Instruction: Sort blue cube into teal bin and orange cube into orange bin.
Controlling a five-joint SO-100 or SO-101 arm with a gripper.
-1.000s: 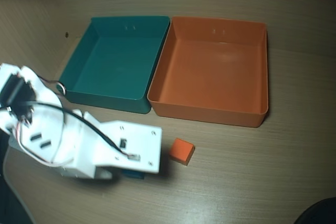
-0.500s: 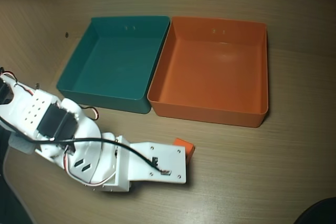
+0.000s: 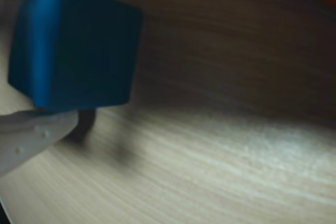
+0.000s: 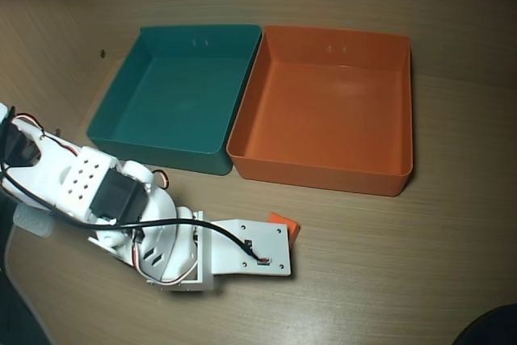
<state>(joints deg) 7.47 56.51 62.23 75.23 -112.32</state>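
Your gripper's pale finger (image 3: 31,135) touches the blue cube (image 3: 73,51) from below in the wrist view, one vertical edge toward the lens; whether it grips is unclear. The cube has no long axis. Overhead, the arm (image 4: 161,240) hides it beside the orange cube (image 4: 284,224).

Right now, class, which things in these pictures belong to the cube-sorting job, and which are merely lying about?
Belong to the job:
small blue cube
small orange cube, partly under the arm
square teal plastic bin, empty
square orange plastic bin, empty
white gripper

Lying about:
a dark round object at the lower right corner of the overhead view, apart from the wooden table
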